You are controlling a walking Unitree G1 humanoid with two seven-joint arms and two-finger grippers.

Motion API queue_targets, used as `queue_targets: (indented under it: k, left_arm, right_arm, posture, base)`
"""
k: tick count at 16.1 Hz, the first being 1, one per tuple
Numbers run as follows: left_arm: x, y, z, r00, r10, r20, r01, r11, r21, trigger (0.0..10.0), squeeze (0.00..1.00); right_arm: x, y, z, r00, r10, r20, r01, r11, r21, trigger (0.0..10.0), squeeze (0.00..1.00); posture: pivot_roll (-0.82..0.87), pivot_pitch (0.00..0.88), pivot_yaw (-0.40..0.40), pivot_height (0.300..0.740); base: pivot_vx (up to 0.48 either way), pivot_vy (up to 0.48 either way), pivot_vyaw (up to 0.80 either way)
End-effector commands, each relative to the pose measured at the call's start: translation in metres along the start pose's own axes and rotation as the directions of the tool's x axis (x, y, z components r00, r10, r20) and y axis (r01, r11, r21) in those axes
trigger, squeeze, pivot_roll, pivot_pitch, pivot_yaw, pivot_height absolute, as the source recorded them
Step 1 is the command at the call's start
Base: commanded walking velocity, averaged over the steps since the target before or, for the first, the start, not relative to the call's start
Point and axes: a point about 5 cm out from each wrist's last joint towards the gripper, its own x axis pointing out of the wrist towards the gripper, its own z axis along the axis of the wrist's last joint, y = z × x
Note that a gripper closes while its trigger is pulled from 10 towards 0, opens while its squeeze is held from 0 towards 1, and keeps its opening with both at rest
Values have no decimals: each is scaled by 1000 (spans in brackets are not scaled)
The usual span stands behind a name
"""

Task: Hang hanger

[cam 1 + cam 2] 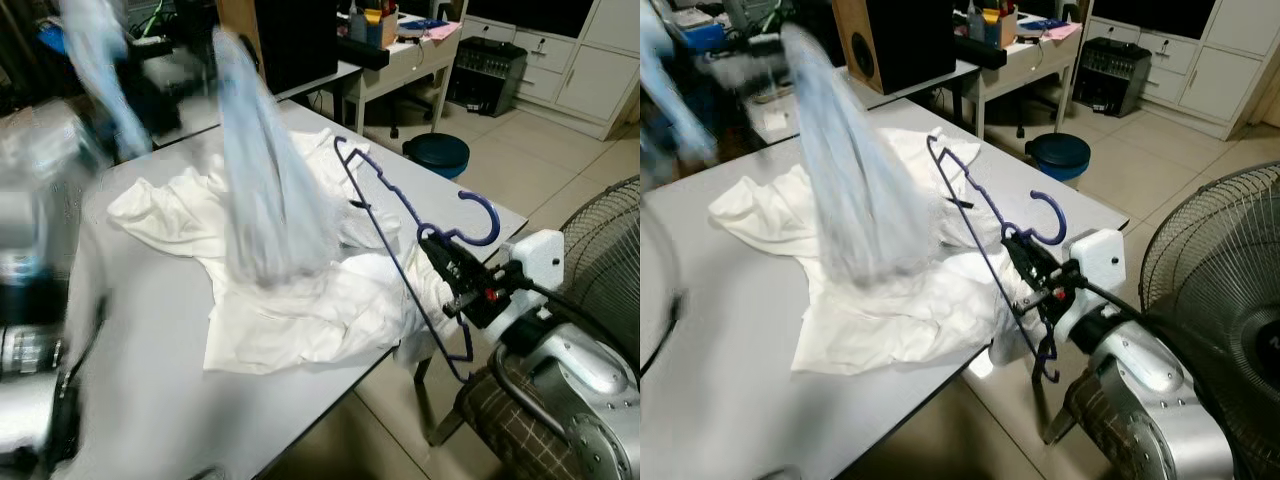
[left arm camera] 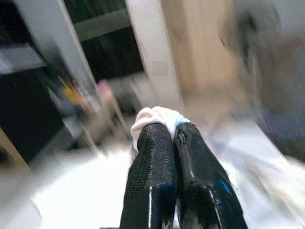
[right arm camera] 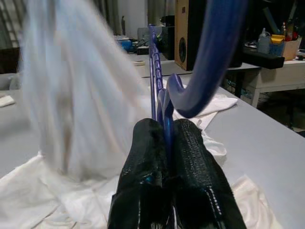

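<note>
Lifted white cloth [image 1: 265, 190] motion-blurred (left arm [image 1: 30, 330] too).

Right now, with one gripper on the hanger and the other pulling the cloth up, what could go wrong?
The right gripper pinches the blue hanger just below its hook, so it may twist in the grip. The left gripper clamps only a small fold of the white garment, which may slip free. Lifted cloth could snag the hanger's arm.

Blue plastic hanger [image 1: 400, 215], tilted, raised over table edge, hook up.
</note>
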Motion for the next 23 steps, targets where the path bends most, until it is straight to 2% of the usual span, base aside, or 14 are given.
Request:
queue_targets:
  k: [1, 2, 3, 4, 7, 10, 11, 13, 15, 16, 17, 18, 20, 23]
  left_arm:
    - [-1, -9, -7, 996, -69, -59, 69, 998, 2, 0, 0]
    - [-7, -22, -26, 978, -139, -155, 135, 990, -35, 0, 0]
    - [-17, -39, -48, 924, -259, -283, 247, 966, -78, 0, 0]
    - [-21, -47, -55, 892, -311, -329, 290, 950, -112, 0, 0]
    - [-10, -83, -54, 842, -475, -255, 422, 875, -237, 0, 0]
    - [-4, -116, -68, 776, -576, -256, 510, 813, -282, 0, 0]
    - [6, -121, -69, 801, -554, -226, 494, 826, -272, 0, 0]
    - [40, -126, -72, 903, -400, -155, 357, 901, -245, 0, 0]
    - [65, -126, -77, 959, -241, -148, 202, 950, -236, 78, 0]
    - [69, -125, -81, 965, -203, -165, 163, 959, -231, 10000, 0]
    - [71, -125, -81, 971, -194, -139, 151, 950, -272, 10000, 0]
    - [70, -128, -80, 967, -220, -126, 176, 940, -292, 10000, 1000]
    - [53, -146, -91, 903, -385, -188, 320, 898, -303, 10000, 1000]
    - [28, -132, -94, 871, -426, -245, 356, 890, -285, 10000, 1000]
  right_arm:
    - [-2, 2, 3, 1000, 16, 2, -16, 1000, -2, 10000, 0]
    - [-7, 0, 4, 1000, 8, -4, -8, 1000, -14, 10000, 0]
    - [-13, -6, 5, 1000, -21, -4, 21, 1000, -21, 10000, 0]
    - [-15, -9, 5, 999, -45, -7, 45, 999, -17, 10000, 0]
    - [-14, -17, 9, 997, -83, 8, 83, 997, -6, 10000, 0]
    - [-20, -26, 5, 986, -165, -2, 165, 986, -2, 10000, 0]
    - [-20, -26, 5, 985, -175, 2, 175, 985, 9, 10000, 0]
    - [-18, -21, 5, 986, -169, 2, 169, 985, 20, 10000, 0]
    - [-18, -20, 4, 987, -160, -4, 160, 987, 21, 10000, 0]
    - [-18, -20, 4, 987, -160, -5, 160, 987, 21, 10000, 0]
    - [-18, -20, 4, 987, -161, -6, 161, 987, 23, 10000, 0]
    - [-17, -20, 4, 987, -159, -7, 159, 987, 23, 10000, 0]
    - [-17, -19, 6, 988, -156, -6, 157, 987, 19, 10000, 0]
    - [-22, -21, 6, 986, -166, -11, 166, 986, 12, 10000, 0]
  posture:
    - [-37, 0, 77, 740]
    - [-41, 0, 85, 740]
    - [-43, 0, 94, 740]
    - [-40, 0, 86, 740]
    - [-18, 0, 86, 740]
    - [-18, 0, 87, 740]
    - [-23, 0, 88, 740]
    - [-33, 0, 92, 740]
    - [-37, 0, 90, 740]
    - [-40, 0, 89, 740]
    - [-41, 0, 88, 740]
    - [-41, 0, 88, 740]
    - [-58, 0, 96, 740]
    - [-62, 0, 95, 740]
  base:
    - [0, 0, 0]
    - [0, 0, 0]
    - [0, 0, 0]
    - [0, 0, 0]
    - [0, 0, 0]
    - [0, 0, 0]
    - [0, 0, 0]
    - [0, 0, 0]
    - [0, 0, 0]
    - [0, 0, 0]
    - [0, 0, 0]
    - [0, 0, 0]
    - [0, 0, 0]
    - [0, 0, 0]
